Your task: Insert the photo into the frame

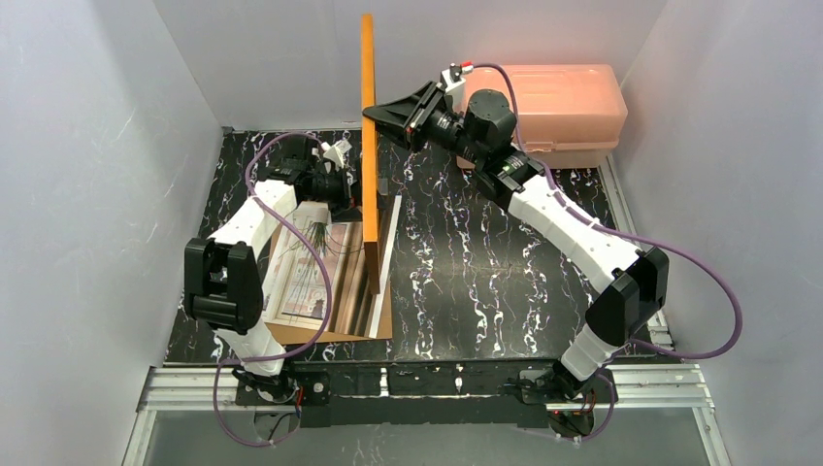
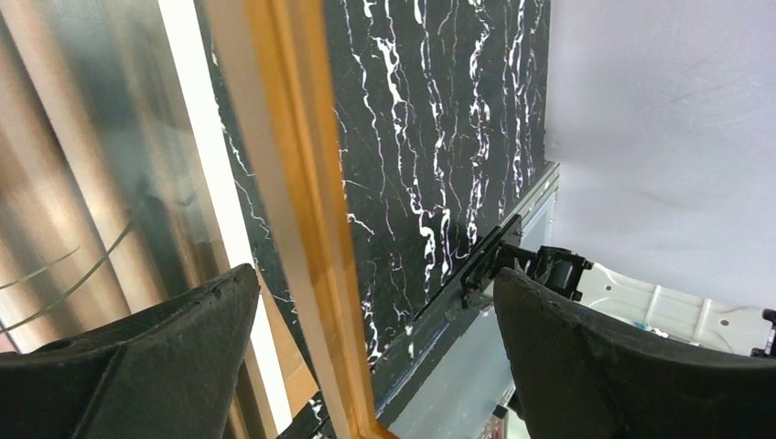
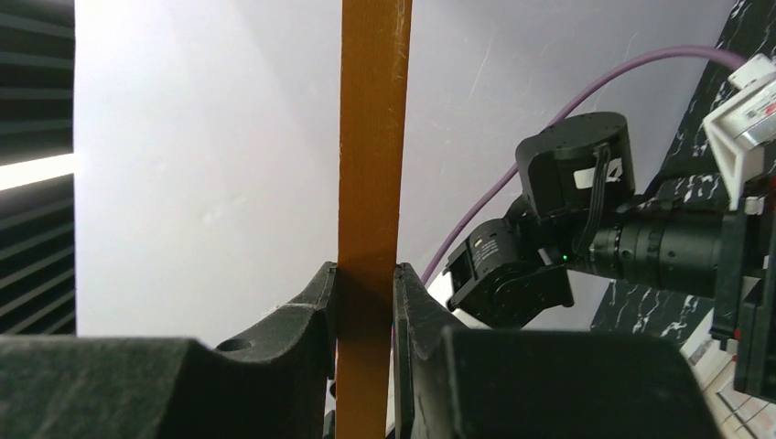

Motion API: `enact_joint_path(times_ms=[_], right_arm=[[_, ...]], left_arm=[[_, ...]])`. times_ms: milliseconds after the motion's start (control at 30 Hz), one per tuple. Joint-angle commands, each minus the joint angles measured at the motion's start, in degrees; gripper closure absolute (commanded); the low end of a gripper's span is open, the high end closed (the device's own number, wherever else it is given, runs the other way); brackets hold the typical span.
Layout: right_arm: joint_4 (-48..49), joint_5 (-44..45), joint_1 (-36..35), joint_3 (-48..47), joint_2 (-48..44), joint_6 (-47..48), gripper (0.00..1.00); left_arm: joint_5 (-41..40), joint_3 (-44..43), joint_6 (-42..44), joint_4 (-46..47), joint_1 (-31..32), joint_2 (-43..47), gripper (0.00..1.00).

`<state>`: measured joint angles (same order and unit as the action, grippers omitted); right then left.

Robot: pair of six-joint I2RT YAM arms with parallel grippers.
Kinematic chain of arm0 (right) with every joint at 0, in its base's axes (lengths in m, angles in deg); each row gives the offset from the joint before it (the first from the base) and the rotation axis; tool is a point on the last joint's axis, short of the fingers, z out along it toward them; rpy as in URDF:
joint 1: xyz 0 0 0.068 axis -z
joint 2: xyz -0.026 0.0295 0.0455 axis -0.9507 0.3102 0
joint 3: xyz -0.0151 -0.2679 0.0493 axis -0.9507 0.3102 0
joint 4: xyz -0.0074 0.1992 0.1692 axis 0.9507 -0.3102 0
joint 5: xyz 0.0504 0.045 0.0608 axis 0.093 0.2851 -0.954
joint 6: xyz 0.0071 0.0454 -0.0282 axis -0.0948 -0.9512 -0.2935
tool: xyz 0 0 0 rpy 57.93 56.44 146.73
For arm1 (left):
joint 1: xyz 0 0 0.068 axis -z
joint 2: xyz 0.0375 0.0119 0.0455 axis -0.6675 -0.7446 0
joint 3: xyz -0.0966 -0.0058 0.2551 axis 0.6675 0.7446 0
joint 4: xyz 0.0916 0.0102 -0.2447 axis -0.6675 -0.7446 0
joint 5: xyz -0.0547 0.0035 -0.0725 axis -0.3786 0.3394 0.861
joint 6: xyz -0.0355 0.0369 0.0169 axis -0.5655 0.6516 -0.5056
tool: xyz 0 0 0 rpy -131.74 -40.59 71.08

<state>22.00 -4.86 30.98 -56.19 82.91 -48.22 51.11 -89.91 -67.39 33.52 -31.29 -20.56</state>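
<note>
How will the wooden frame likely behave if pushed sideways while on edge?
Likely tips: the frame stands on a thin edge, gripped only by the right claw. Probably stiff: it looks straight despite one pinch.

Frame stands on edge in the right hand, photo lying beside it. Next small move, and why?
Likely close the left hand on the frame: its open fingers straddle the rail, and only the right hand clamps it, upright beside the photo.
</note>
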Motion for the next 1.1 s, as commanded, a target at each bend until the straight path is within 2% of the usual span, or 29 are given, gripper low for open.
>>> enact_joint_path(times_ms=[0,67,200,300,433,567,633,733,867,933,1067], right_arm=[[13.92,-1.25,0.12,0.31,-2.25,-5.37,0.99],[15.14,-1.08,0.14,1.1,-2.35,-6.26,0.99],[19.21,-1.23,0.16,3.18,-2.2,-9.21,0.99],[19.22,-1.32,0.16,3.48,-2.29,-9.49,0.99],[18.92,-1.11,0.23,4.18,-2.89,-9.26,0.99],[14.67,-1.73,0.57,4.21,-3.64,-6.35,0.99],[11.46,-2.4,1.21,5.09,-4.39,-4.3,0.99],[5.76,-3.29,2.97,7.62,-6.22,-1.48,0.82],[-2.39,-3.72,5.68,11.13,-9.42,3.14,0.54],[-6.2,-3.9,7.07,12.31,-10.77,4.95,0.48],[-10.55,-4.23,9.07,14.56,-12.64,6.92,0.44]], left_arm=[[4.03,1.24,-3.79,4.65,0.11,-0.15,0.02],[4.33,1.91,-4.48,5.99,0.13,-0.23,0.02],[4.45,4.53,-6.16,9.69,0.09,0.08,0.1],[4.89,5.44,-7.0,10.81,0.13,0.12,0.21],[4.05,6.46,-5.74,11.34,0.13,1.62,0.41],[1.42,5.37,-3.61,9.61,-0.11,3.12,0.72],[-2.28,4.5,-1.39,8.03,-0.17,4.18,0.84],[-8.46,4.36,1.87,6.68,-0.39,6.29,0.9],[-15.85,4.92,4.87,4.84,-0.48,8.58,0.98],[-17.27,5.39,5.39,4.02,-0.55,9.36,1.0],[-18.08,6.34,4.8,3.29,-0.57,10.57,1.0]])
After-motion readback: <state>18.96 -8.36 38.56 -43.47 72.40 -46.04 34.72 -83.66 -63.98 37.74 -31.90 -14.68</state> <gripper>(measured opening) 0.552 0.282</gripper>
